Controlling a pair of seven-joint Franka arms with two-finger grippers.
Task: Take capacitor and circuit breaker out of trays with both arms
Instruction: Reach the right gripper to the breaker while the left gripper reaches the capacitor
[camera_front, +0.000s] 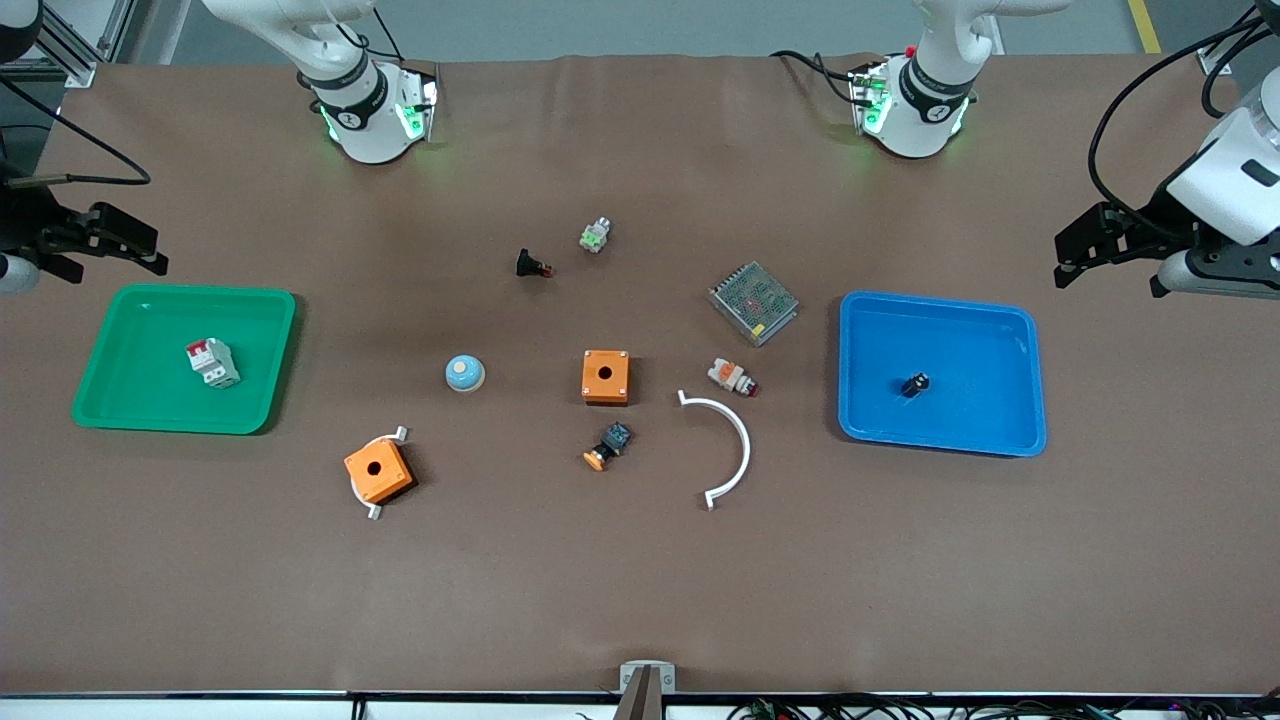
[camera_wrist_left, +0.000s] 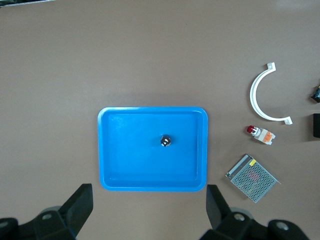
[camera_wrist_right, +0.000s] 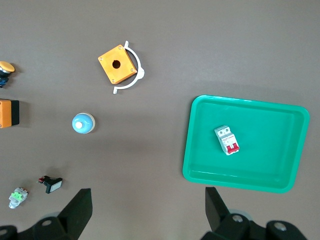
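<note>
The breaker (camera_front: 211, 362), a white-grey block with red levers, lies in the green tray (camera_front: 140, 410) at the right arm's end of the table; it also shows in the right wrist view (camera_wrist_right: 227, 140). The capacitor (camera_front: 914, 384), a tiny black cylinder, lies in the blue tray (camera_front: 870, 330) at the left arm's end; it also shows in the left wrist view (camera_wrist_left: 165, 141). My left gripper (camera_front: 1110, 260) (camera_wrist_left: 148, 200) is open and empty, high over the table beside the blue tray. My right gripper (camera_front: 105, 245) (camera_wrist_right: 147, 200) is open and empty, high beside the green tray.
Between the trays lie two orange boxes (camera_front: 605, 377) (camera_front: 378, 470), a blue-white dome (camera_front: 464, 373), a white arc (camera_front: 735, 445), a mesh power supply (camera_front: 753, 301), a black red-tipped button (camera_front: 531, 265), a green-white part (camera_front: 595, 236), a white-orange button (camera_front: 731, 377) and an orange-capped switch (camera_front: 608, 446).
</note>
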